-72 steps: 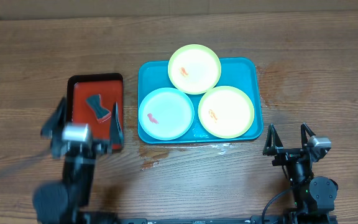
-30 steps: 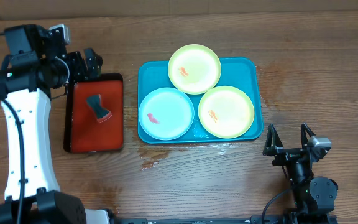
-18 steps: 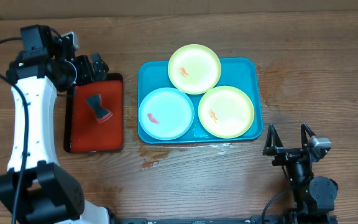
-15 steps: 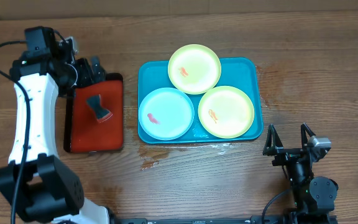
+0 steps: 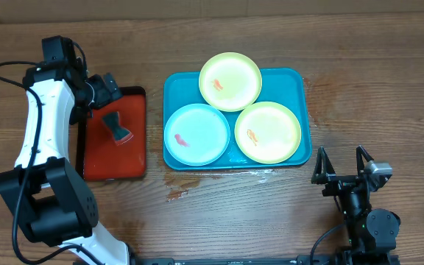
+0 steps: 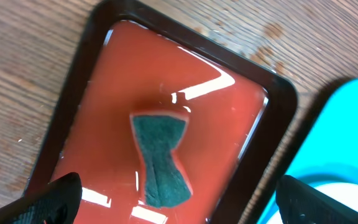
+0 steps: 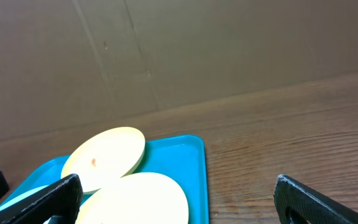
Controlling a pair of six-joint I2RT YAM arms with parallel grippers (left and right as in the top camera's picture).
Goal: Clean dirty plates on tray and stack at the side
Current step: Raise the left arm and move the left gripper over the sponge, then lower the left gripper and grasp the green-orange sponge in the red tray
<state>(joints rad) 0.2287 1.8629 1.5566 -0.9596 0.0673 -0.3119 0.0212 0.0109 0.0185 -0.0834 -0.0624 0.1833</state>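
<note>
Three plates lie on the teal tray: a yellow-green one at the back, a light blue one front left, and a yellow-green one front right, each with a small red or orange smear. My left gripper is open and empty above the far end of the red tray. In the left wrist view its fingers straddle a dark green sponge from above. My right gripper is open and empty near the front right. The right wrist view shows the tray and two plates.
A smaller red tray with a dark rim lies left of the teal tray and holds the sponge. The red tray's surface looks wet and shiny. A wet patch marks the wood in front of the teal tray.
My left arm came down from the front left, swung to the table's far left, then brought its open gripper over the red tray's far end. The right arm and plates have not moved.
</note>
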